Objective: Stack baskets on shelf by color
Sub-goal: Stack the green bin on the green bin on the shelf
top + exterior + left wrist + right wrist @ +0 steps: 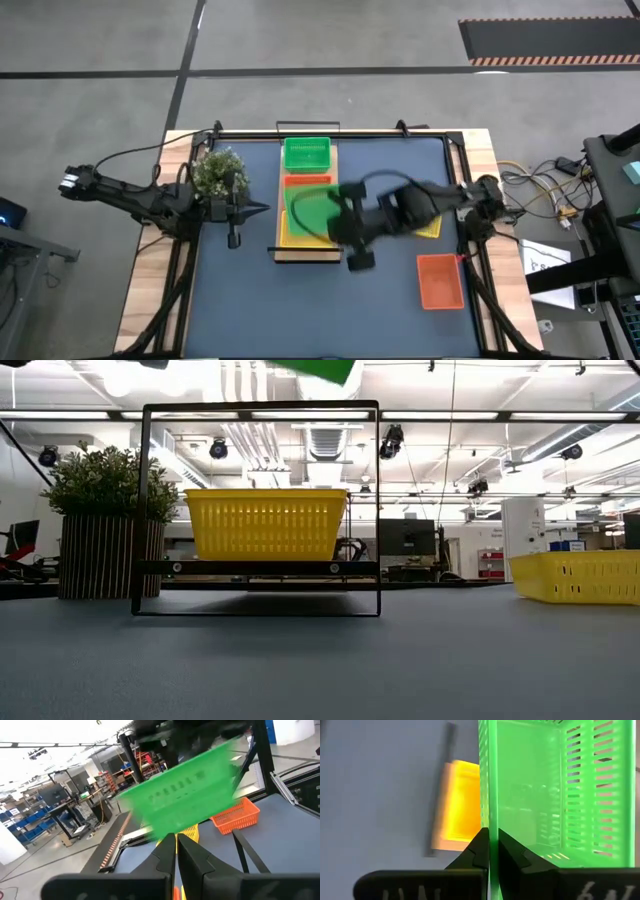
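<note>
The light-wood shelf (305, 257) lies in the middle of the table. It bears a green basket (306, 153) at its far end, a red-orange basket (300, 181) in the middle and a yellow basket (265, 523) at its near end. My right gripper (490, 842) is shut on a second green basket (315, 212), which hangs in the air above the shelf. My left gripper (255, 210) is shut and empty. It points level at the shelf's left side, next to the potted plant (220, 172). My right gripper pinches the green basket's side wall (490, 795) at the rim, one finger inside the basket and one outside. The fingers come slanting down from the table's right. The basket is lifted clear above the shelf and hangs tilted.
A red-orange basket (440, 280) lies on the dark blue tabletop at the near right. Another yellow basket (578, 577) stands right of the shelf, under my right arm. The shelf's black rail frame (260, 508) rises at its near end.
</note>
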You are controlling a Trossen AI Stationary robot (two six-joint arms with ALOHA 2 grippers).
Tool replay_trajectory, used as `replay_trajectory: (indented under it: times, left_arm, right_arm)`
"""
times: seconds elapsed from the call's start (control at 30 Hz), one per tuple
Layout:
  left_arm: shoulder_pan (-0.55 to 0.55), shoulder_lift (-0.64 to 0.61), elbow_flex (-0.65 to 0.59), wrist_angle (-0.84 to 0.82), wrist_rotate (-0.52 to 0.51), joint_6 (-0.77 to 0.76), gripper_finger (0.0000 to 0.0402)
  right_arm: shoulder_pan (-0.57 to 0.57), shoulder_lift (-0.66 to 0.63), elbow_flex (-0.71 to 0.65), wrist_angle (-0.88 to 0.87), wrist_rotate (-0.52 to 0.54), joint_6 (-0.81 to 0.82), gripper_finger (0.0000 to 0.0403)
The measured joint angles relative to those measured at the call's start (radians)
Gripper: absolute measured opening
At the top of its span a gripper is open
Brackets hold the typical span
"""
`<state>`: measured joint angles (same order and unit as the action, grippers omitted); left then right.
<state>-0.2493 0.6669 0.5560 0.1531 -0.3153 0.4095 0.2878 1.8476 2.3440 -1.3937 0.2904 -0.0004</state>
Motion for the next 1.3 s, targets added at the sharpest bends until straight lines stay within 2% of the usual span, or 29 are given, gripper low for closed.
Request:
replay_trajectory:
  times: [0.27, 0.47, 0.57, 0.83, 1.3]
  left_arm:
    - [0.0, -0.014, -0.002, -0.016, 0.0, 0.0, 0.0002]
    - [0.0, -0.017, -0.002, -0.033, 0.0, 0.024, 0.0002]
    - [0.0, -0.017, -0.002, -0.031, -0.001, 0.03, 0.0002]
    - [0.0, -0.015, -0.002, -0.032, -0.005, 0.052, 0.0002]
    - [0.0, -0.003, -0.005, -0.038, -0.005, 0.042, 0.0002]
  right_arm:
    - [-0.26, 0.017, -0.009, 0.019, -0.018, -0.183, 0.0009]
    - [-0.427, 0.065, -0.011, 0.098, -0.178, -0.277, 0.0009]
    - [-0.478, 0.103, -0.012, 0.114, -0.222, -0.307, 0.0009]
    - [-0.533, 0.187, -0.013, 0.125, -0.231, -0.342, 0.0009]
    - [-0.537, 0.217, -0.014, 0.159, -0.231, -0.351, 0.0009]
